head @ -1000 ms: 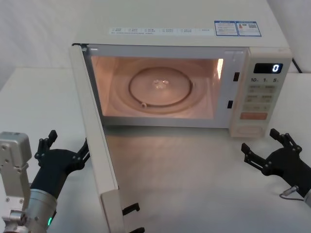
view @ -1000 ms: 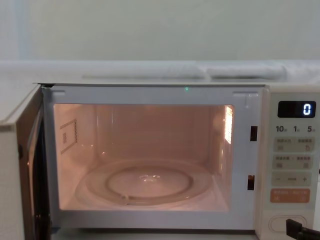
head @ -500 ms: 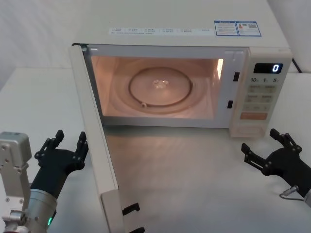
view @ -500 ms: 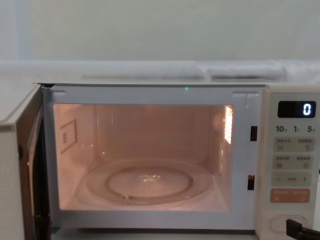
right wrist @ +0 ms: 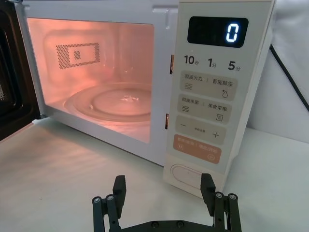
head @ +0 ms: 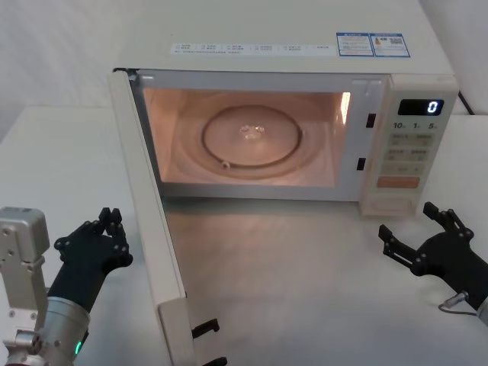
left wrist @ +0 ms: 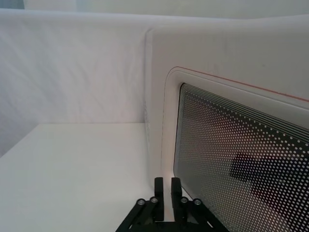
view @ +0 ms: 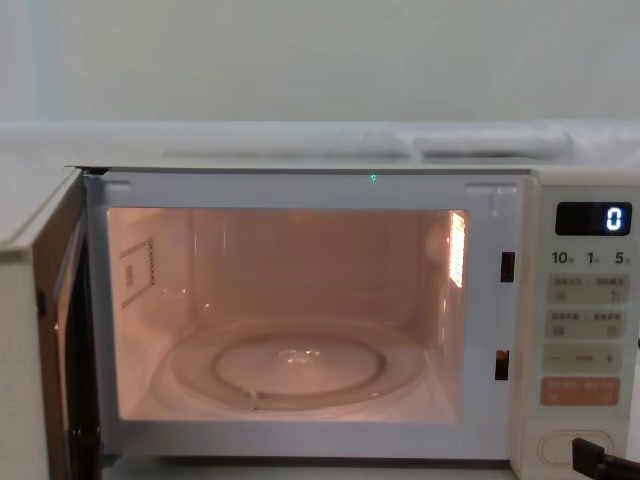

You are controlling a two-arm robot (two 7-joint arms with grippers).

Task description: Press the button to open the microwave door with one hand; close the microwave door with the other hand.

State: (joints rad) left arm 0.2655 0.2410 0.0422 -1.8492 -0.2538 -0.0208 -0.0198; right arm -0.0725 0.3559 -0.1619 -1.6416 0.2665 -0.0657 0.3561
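Note:
The microwave door (head: 149,221) stands wide open, swung out to the left, and the lit cavity shows the glass turntable (head: 252,136). My left gripper (head: 109,219) sits low just left of the door's outer face, fingers shut on nothing. In the left wrist view those fingers (left wrist: 159,189) point along the door (left wrist: 159,121) beside its dotted window. The cream pill-shaped button (right wrist: 188,175) is at the bottom of the control panel. My right gripper (right wrist: 164,187) hovers open just in front of the button (head: 393,203), apart from it; its black body (head: 446,255) rests low on the right.
The microwave (head: 305,30) fills the back of the white table (head: 320,274). Its display (head: 421,107) reads 0. A black cable (right wrist: 289,77) runs behind its right side. Door latch hooks (head: 206,328) stick out near the table's front edge.
My left gripper's fingers have closed from wide open to shut, staying beside the door. The right gripper, the door and the microwave have not moved.

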